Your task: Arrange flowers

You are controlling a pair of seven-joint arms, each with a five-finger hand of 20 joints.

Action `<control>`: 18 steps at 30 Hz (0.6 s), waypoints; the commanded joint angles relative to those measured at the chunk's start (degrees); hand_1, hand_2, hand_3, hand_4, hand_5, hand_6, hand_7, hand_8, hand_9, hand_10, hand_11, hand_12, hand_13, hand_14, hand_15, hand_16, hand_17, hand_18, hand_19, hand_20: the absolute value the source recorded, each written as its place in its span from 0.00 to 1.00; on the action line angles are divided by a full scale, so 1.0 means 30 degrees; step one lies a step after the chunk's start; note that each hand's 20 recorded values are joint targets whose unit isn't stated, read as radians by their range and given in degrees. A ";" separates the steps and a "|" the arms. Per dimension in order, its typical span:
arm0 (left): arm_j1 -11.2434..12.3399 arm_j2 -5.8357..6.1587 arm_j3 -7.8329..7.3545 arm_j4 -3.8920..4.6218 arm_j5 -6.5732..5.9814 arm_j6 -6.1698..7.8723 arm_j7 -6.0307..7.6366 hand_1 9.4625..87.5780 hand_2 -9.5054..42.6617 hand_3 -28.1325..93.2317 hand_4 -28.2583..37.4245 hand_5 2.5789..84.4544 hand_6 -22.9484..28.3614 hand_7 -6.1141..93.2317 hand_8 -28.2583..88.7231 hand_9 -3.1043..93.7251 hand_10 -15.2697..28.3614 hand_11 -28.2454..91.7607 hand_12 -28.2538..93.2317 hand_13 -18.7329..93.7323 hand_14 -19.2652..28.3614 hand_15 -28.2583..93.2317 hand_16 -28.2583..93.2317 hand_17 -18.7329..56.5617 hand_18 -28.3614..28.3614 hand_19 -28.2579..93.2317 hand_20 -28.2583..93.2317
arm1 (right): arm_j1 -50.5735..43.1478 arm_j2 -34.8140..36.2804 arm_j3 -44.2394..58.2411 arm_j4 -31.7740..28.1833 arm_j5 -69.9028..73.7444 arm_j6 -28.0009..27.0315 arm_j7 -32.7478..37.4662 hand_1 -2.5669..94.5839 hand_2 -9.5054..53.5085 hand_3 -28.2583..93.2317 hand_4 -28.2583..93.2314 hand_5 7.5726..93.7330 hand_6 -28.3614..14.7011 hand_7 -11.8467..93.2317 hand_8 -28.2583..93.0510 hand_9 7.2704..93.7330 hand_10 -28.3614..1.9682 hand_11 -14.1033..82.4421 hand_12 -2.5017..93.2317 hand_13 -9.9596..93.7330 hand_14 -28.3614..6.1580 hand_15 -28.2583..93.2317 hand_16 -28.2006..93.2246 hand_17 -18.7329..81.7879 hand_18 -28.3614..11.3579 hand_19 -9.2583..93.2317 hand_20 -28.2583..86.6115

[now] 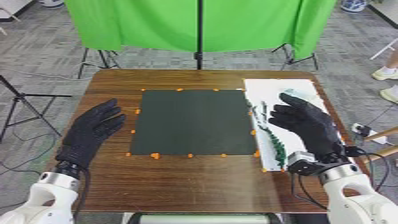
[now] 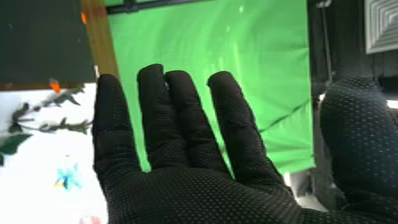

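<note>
On the table (image 1: 200, 187), the mat (image 1: 193, 122) lies centrally, with the sheet (image 1: 266, 90) beside it on the right; stems (image 1: 278, 150) lie on the sheet's left part; behind the table hangs the curtain (image 1: 142, 25)

Green cloth backdrop (image 1: 133, 25) hung beyond the table's (image 1: 187, 185) far edge, black pole (image 1: 200, 30) stood at its middle. Black tripod (image 1: 24, 95) parked off the left edge.

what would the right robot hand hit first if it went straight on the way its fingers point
Likely the green cloth beyond the table, but how high the right robot hand hangs is hard to judge.
</note>
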 commanded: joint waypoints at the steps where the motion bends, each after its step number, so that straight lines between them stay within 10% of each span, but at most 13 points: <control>1: 0.0550 -0.0354 0.0058 -0.0029 0.0108 0.0096 0.0240 0.30 0.16 0.78 0.08 0.43 0.52 0.27 0.14 0.38 0.60 0.45 0.36 0.40 0.71 0.54 0.21 0.18 0.88 0.65 0.24 | -0.0090 0.0151 0.0171 -0.0156 -0.0238 0.0329 0.0048 0.17 0.18 0.92 0.00 0.37 0.57 0.31 0.12 0.40 0.47 0.33 0.23 0.41 0.47 0.50 0.37 0.23 0.14 0.55 0.40; 5: 0.0473 -0.0250 -0.0153 -0.0136 0.0518 -0.0250 0.0397 0.30 0.15 0.78 0.09 0.43 0.52 0.27 0.14 0.37 0.60 0.45 0.36 0.40 0.70 0.54 0.21 0.18 0.87 0.65 0.24 | 0.0052 -0.0276 0.0147 0.0077 -0.0368 -0.0795 -0.0122 0.19 0.13 0.93 0.01 0.37 0.58 0.31 0.12 0.40 0.49 0.34 0.23 0.43 0.48 0.51 0.37 0.24 0.15 0.56 0.40; 11: 0.1177 -0.0513 -0.0429 -0.0258 -0.0043 0.0003 0.0204 0.30 0.15 0.78 0.09 0.43 0.52 0.27 0.14 0.38 0.60 0.45 0.36 0.40 0.70 0.55 0.21 0.18 0.87 0.65 0.24 | 0.0310 -0.0628 0.0341 -0.0048 -0.1961 -0.2079 0.0002 0.19 0.09 0.92 0.01 0.36 0.59 0.31 0.12 0.40 0.50 0.34 0.23 0.42 0.49 0.50 0.37 0.24 0.15 0.55 0.40; 18: 0.0749 -0.0083 -0.0388 -0.0227 -0.0330 0.0578 0.0478 0.29 0.17 0.78 0.09 0.43 0.52 0.27 0.14 0.38 0.60 0.45 0.36 0.40 0.71 0.54 0.21 0.18 0.87 0.65 0.24 | 0.0061 0.0148 -0.1028 0.0070 -0.1279 0.1288 -0.0867 0.19 0.09 0.91 0.00 0.44 0.57 0.32 0.11 0.48 0.47 0.37 0.23 0.50 0.48 0.55 0.38 0.27 0.15 0.58 0.41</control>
